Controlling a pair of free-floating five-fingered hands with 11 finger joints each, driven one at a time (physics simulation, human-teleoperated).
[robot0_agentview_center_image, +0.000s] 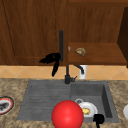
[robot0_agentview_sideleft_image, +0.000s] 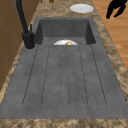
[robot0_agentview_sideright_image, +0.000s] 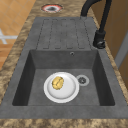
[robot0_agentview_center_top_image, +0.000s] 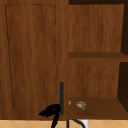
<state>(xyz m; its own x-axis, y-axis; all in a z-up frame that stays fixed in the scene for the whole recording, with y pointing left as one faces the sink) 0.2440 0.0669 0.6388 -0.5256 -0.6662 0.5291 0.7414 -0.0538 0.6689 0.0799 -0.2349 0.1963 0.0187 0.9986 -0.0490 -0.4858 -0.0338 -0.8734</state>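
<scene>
Since the left hand (robot0_agentview_center_image: 53, 58) is right beside the cabinet handle (robot0_agentview_center_image: 61, 45), a slip could make the door swing beside it; the right hand (robot0_agentview_center_image: 99, 119) hangs below, fingers unclear.

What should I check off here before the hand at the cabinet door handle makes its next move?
1. Left hand at the door handle: ok, right beside its lower end.
2. Fingers curled round that handle: cannot tell.
3. Left cabinet door shut: ok.
4. Open shelf beside it holds a brown lump: ok.
5. Right hand low at the sink's front edge: ok, apart from the plate in the basin.
6. Red ball hides part of the front view: not ok.
</scene>
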